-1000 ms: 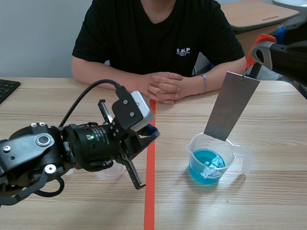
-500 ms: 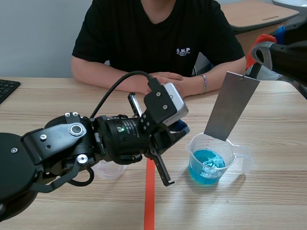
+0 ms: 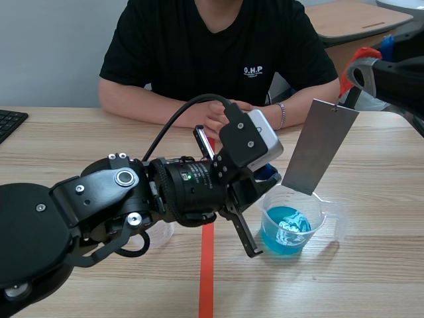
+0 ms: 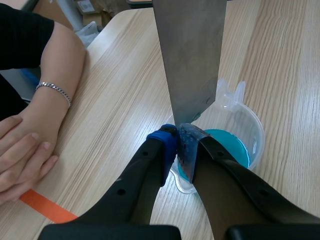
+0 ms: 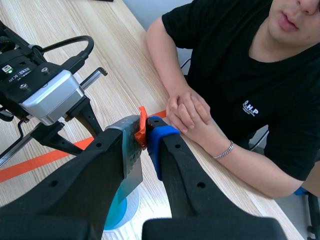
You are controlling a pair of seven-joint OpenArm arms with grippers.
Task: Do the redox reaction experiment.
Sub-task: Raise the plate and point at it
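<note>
A grey metal plate (image 3: 319, 147) hangs tilted from an orange-red tag (image 5: 141, 129), and my right gripper (image 3: 347, 82) is shut on that tag. The plate's lower edge sits at the rim of a clear beaker (image 3: 333, 222) holding blue liquid (image 3: 285, 230). My left gripper (image 3: 267, 175) is shut with nothing between its pads, right beside the beaker's near rim. In the left wrist view the left gripper (image 4: 177, 137) points at the plate (image 4: 192, 55), just over the beaker (image 4: 254, 126). In the right wrist view the right gripper (image 5: 145, 131) holds the plate (image 5: 131, 167) above the liquid.
A person in a black shirt sits across the table with clasped hands (image 3: 224, 118) resting on it. A small clear cup (image 3: 161, 232) stands under my left arm. A keyboard (image 3: 9, 123) lies at the far left. An orange-red tape line (image 3: 207, 278) runs down the middle.
My left arm has swung right across the tape line, bringing its shut gripper to the beaker's rim. The right arm and the hanging plate have stayed still.
</note>
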